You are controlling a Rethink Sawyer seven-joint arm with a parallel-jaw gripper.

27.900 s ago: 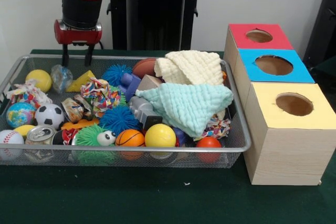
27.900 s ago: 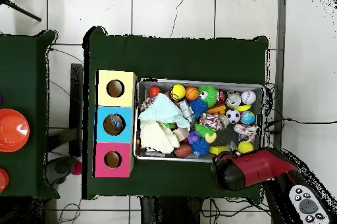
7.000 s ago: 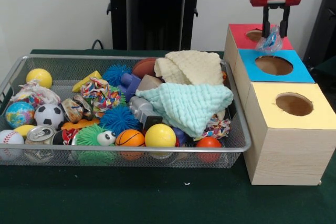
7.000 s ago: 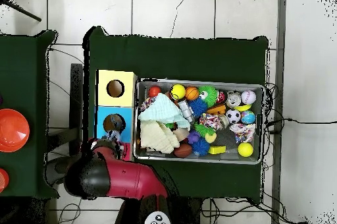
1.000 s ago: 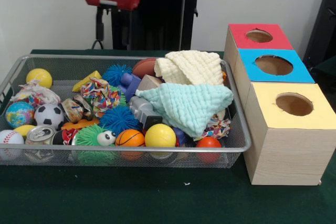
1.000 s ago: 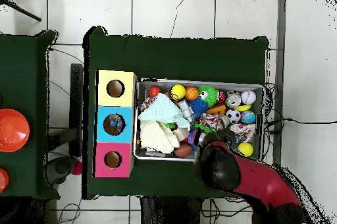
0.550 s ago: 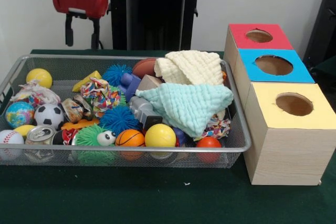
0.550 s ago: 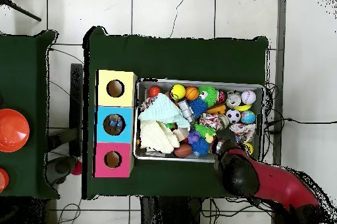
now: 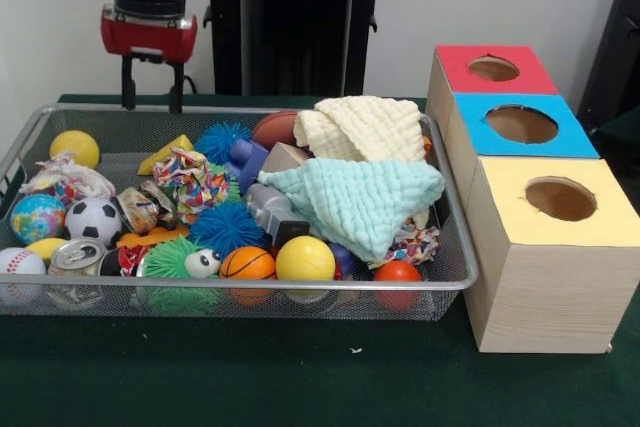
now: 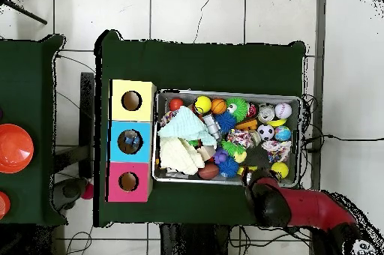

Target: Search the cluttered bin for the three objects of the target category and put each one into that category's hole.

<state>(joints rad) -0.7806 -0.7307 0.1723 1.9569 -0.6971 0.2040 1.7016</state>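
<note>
Red claw (image 9: 149,95) hangs empty with its fingers apart over the far edge of the wire bin (image 9: 455,277). Crinkly wrapper balls (image 9: 62,179) sit squashed among the toys below, so the claw might grab a neighbour or bump the rim.

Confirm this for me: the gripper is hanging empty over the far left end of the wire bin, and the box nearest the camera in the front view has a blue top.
One detail is wrong. In the front view the nearest box has a yellow top; the blue box is the middle one. The rest holds: the gripper hangs empty, fingers apart, over the far left end of the wire bin.
</note>
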